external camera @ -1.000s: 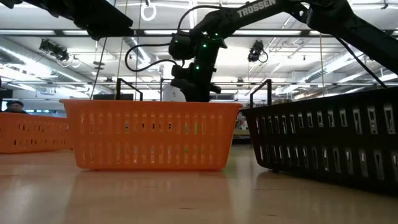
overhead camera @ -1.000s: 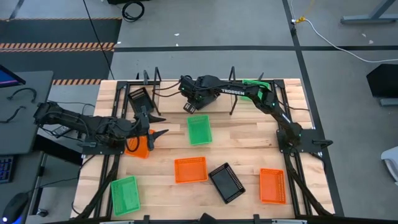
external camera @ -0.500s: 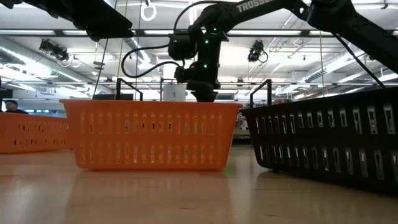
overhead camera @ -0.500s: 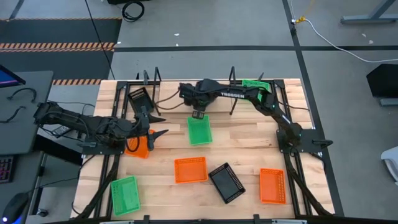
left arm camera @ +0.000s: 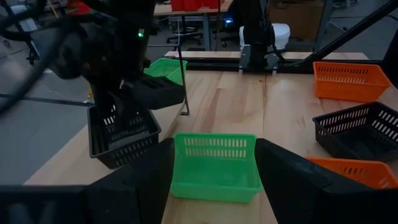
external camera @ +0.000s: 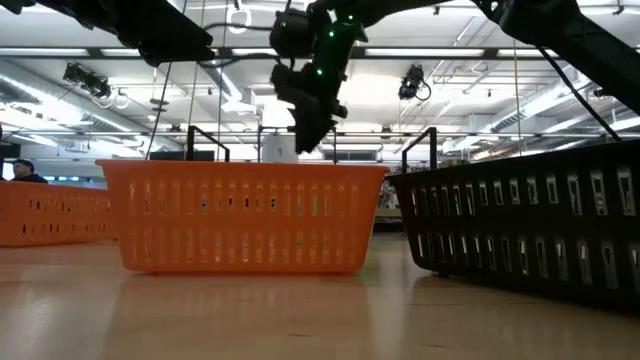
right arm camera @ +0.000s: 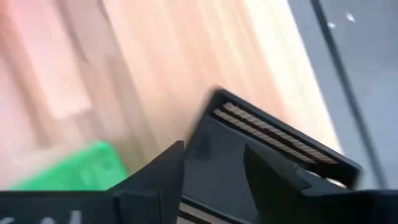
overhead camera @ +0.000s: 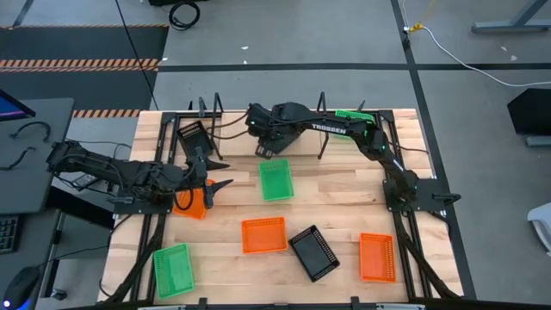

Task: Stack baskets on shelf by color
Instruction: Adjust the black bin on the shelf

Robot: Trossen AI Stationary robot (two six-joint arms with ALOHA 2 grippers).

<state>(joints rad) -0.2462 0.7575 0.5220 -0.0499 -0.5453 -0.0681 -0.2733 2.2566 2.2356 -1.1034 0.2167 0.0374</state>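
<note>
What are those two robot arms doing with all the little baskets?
They are sorting baskets by colour onto a shelf at the table's far edge. The right gripper is open and empty, raised above a black basket. The left gripper waits open over an orange basket. Other green, orange and black baskets lie scattered around.

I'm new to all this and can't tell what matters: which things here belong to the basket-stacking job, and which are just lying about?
Part of the job: green baskets, orange baskets, black baskets, the shelf, left gripper, right gripper.
Just lying about: coiled black cable and white cable on the floor, grey desk beside the table.
</note>
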